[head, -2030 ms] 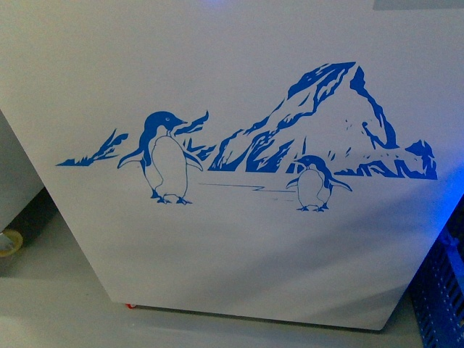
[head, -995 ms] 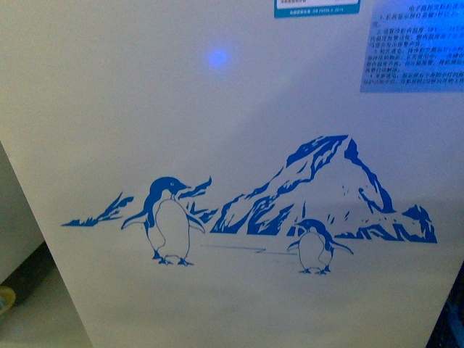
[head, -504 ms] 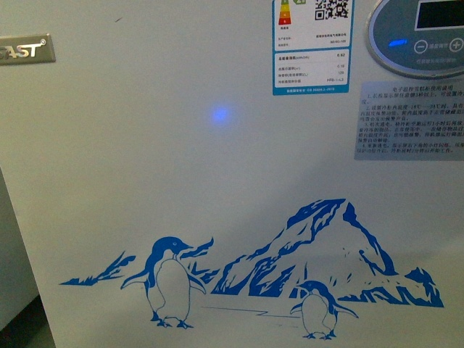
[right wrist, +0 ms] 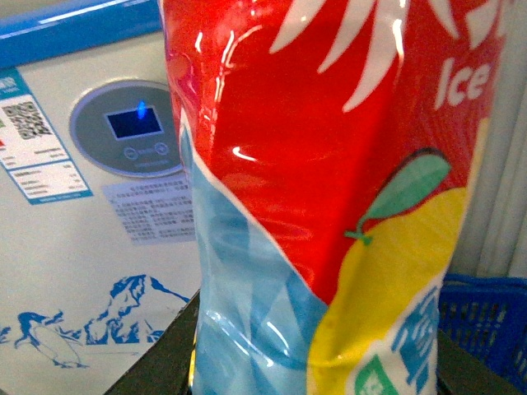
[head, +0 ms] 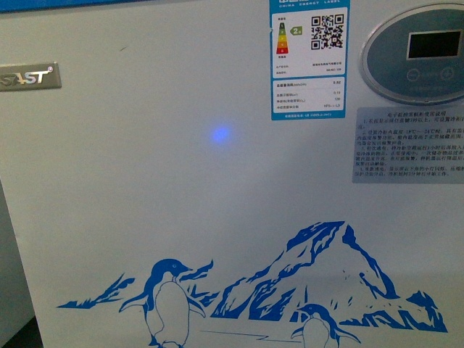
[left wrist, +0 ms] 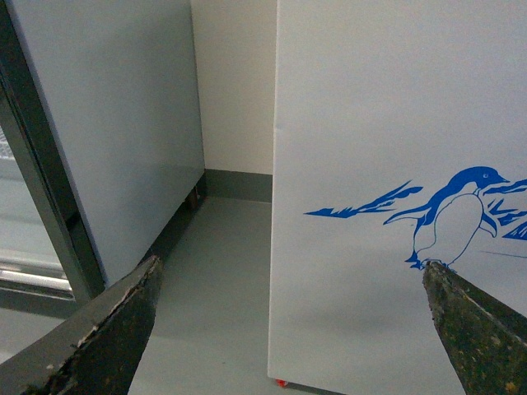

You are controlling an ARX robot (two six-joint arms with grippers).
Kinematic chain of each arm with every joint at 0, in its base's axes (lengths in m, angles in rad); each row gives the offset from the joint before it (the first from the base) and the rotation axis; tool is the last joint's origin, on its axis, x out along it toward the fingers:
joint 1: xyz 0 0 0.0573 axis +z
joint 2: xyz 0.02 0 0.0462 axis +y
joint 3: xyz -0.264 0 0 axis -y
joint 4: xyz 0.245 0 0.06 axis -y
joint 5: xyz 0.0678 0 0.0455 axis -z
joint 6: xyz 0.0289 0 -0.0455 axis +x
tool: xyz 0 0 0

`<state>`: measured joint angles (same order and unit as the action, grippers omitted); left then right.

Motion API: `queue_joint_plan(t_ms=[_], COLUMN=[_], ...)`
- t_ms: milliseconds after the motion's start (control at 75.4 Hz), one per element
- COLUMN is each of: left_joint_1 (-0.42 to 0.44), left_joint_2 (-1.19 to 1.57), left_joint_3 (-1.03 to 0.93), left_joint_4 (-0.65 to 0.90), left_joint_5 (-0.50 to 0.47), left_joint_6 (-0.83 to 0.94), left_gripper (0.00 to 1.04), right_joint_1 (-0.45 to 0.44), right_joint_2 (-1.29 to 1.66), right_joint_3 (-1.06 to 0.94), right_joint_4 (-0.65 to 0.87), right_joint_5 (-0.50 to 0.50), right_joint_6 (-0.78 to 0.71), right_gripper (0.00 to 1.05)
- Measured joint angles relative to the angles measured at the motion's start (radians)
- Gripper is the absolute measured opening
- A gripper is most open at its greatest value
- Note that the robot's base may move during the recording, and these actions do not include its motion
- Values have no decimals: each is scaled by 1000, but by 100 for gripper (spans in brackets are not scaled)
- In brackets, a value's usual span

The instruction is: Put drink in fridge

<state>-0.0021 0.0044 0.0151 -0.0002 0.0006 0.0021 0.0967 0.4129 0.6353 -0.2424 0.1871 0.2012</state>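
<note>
1. The drink [right wrist: 329, 206] stands upright between the dark fingers [right wrist: 160, 358] of the right claw [right wrist: 317, 366], which is clamped on its lower body.
2. Just behind it rises the fridge [head: 181, 203], white front showing the round control panel [head: 417, 58] and the penguin decal [head: 170, 304]; the drink is outside it.
3. The left claw [left wrist: 290, 267] hangs spread apart, holding nothing, near the fridge's lower corner, above the floor [left wrist: 214, 280].

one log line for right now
phase: facing fridge front | right gripper: holds drink | left gripper: open, empty | stowed: no
</note>
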Motion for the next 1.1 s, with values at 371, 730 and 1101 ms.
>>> queue_joint_plan(t_ms=[371,730,1101], left_joint_1=[0,0,0], left_joint_2=[0,0,0], left_joint_3=[0,0,0], left_joint_4=[0,0,0], left_joint_5=[0,0,0], left_joint_6=[0,0,0], left_gripper=[97,97,97], right_joint_1=[-204,-165,-129], right_joint_2=[-39,-61,-70], right_joint_3=[-112,-155,-157], right_joint_4=[126,241,240], right_joint_5=[-327,-385,-337], right_joint_6=[-26,-92,-113], right_gripper=[40,40,40])
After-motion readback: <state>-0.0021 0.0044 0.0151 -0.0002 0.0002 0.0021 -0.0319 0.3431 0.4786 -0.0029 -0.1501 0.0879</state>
